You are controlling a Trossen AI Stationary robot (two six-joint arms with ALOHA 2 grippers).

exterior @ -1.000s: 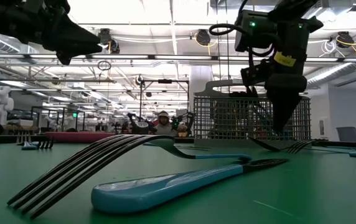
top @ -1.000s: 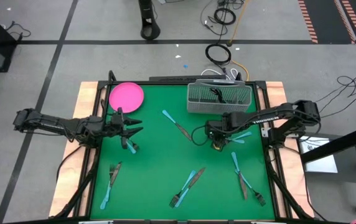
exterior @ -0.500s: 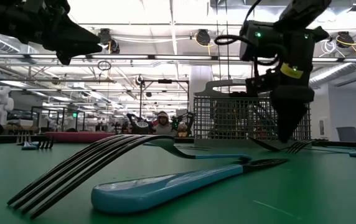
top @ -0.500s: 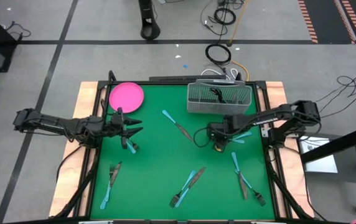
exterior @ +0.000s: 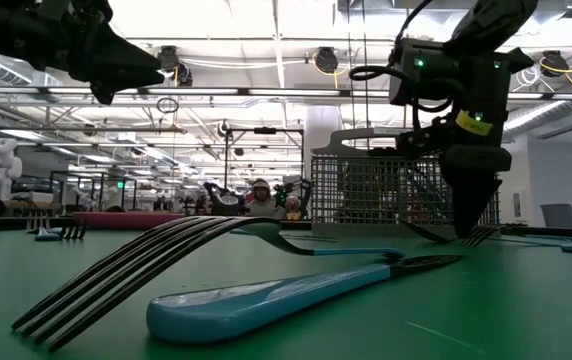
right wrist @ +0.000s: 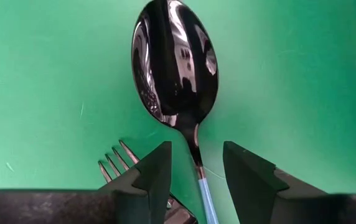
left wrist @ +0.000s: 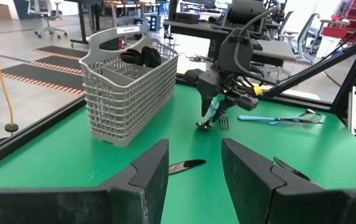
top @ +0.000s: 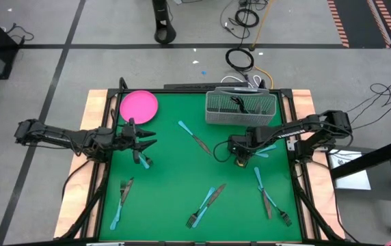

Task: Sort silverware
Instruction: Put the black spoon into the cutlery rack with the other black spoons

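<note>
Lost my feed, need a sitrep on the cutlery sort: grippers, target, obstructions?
Right gripper open, low over spoon, neck between fingers. Fork lying right beside it. Left gripper open, hovering near pink plate.

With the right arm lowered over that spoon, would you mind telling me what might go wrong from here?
1. The right end effector, open, straddles the spoon at its thin neck; closing there might let it slip or pivot.
2. A fork lies right beside the spoon, so one finger may catch its tines.
3. The left end effector hovers open, away from this.
</note>
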